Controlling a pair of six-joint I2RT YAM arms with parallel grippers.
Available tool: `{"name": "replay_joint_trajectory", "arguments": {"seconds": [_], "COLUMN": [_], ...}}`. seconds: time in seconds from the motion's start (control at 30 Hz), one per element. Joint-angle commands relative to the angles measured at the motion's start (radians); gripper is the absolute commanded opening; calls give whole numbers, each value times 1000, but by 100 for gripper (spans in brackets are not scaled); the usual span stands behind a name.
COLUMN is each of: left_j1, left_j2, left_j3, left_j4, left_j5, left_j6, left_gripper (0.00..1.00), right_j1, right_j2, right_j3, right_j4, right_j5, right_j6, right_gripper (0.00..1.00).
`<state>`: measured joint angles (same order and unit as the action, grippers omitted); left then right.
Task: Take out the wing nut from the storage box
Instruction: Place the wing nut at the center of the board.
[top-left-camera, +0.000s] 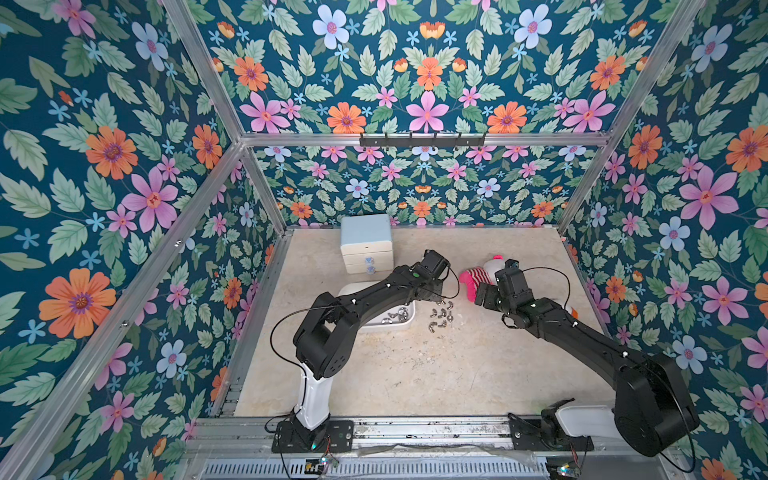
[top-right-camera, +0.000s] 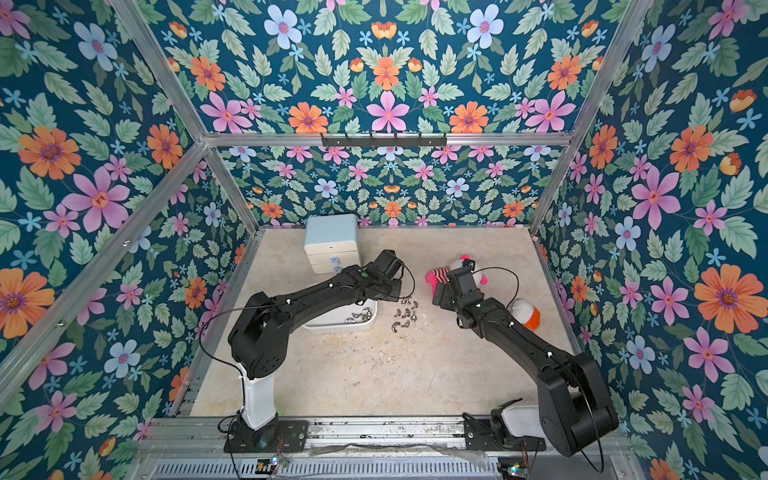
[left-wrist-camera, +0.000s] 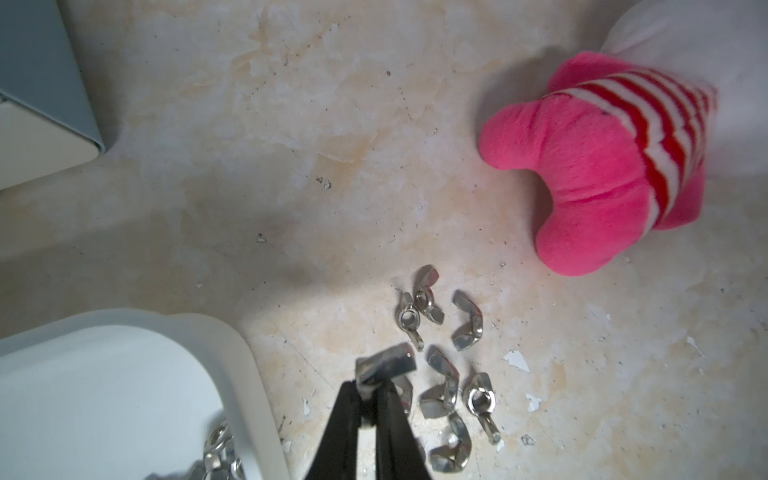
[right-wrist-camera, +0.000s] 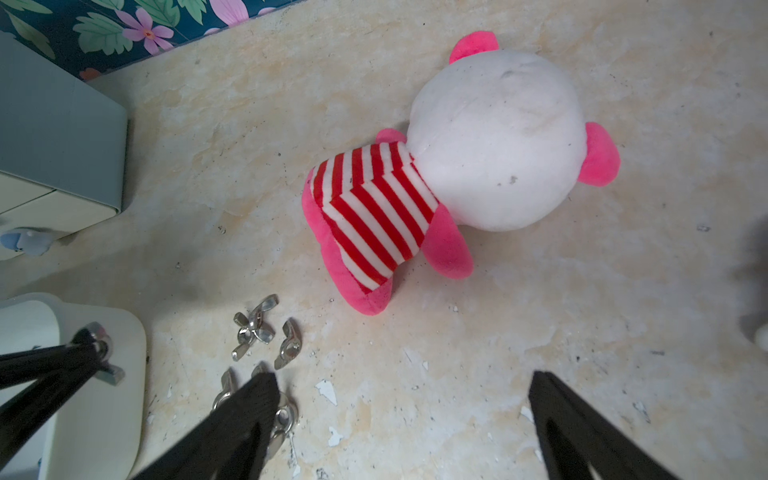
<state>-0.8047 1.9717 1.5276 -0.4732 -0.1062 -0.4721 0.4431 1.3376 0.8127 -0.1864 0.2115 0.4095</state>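
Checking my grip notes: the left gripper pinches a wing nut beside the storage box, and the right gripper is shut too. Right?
Not quite: the right gripper is open, jaws wide apart and empty, as the right wrist view shows. The left gripper does pinch a wing nut beside the storage box.

floral walls (top-left-camera: 424, 75), perhaps marbled beige floor (top-left-camera: 415, 374)
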Motion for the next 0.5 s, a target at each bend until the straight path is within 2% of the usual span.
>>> {"name": "replay_joint_trajectory", "arguments": {"seconds": [0.0,0.47], "left_j1": [1,-2], "left_j2": [19,129], "left_j3": [9,53], "left_j4": [-16,-16], "left_j5": [12,27], "left_j6": [0,-5], "left_gripper": [11,11], "right_j1": [0,0], "right_j2": [-3,2], "right_j3": [-3,-12], "right_j4": [-1,10], "right_j5": [13,7], "right_j6": [9,10], "right_gripper": [99,99]}}
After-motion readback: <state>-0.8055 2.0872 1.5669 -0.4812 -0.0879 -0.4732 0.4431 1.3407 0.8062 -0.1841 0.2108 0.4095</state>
